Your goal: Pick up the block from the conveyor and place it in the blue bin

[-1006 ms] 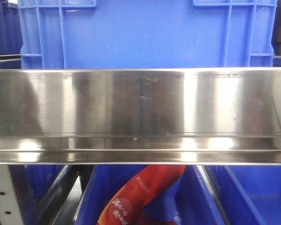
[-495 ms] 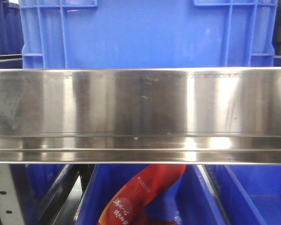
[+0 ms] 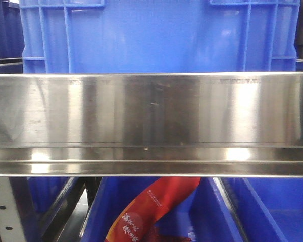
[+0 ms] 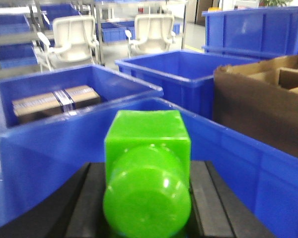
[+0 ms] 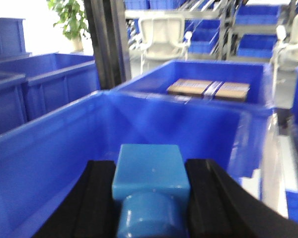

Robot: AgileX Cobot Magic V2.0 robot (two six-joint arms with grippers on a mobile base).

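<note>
Left pincer (image 4: pixel 148 198) holds a green block (image 4: pixel 148 144).
Right pincer (image 5: pixel 150 198) holds a light blue block (image 5: pixel 150 171); a blue bin (image 4: pixel 44 148) is close ahead.

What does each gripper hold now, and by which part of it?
The left gripper holds a green block, the right gripper a blue block, each pinched by its two opposite sides.

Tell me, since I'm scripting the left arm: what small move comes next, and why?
Probably open the left gripper: its fingers clamp the green block, and the blue bin wall curves around just ahead, so release would likely drop it inside.
</note>
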